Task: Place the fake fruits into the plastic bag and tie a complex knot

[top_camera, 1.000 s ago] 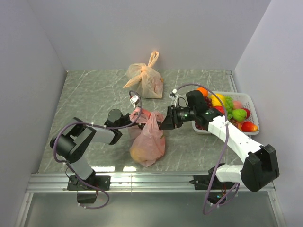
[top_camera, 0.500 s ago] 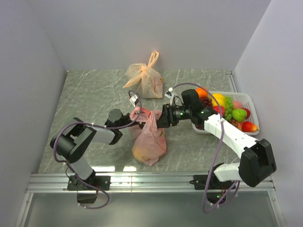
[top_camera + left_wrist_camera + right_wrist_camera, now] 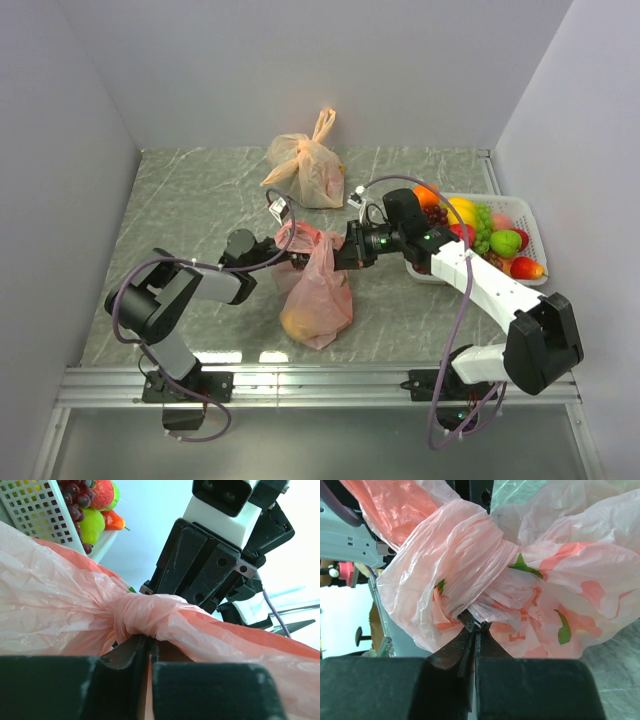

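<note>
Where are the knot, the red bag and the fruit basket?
knot (image 3: 145, 620): left wrist view, on its twisted middle.
red bag (image 3: 316, 292): top view, on its bulging body.
basket (image 3: 535, 232): top view, on its right wall.

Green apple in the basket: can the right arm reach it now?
Probably not yet: its fingers are shut on the plastic bag at the knot. The green apple itself lies uncovered nearby.
</note>
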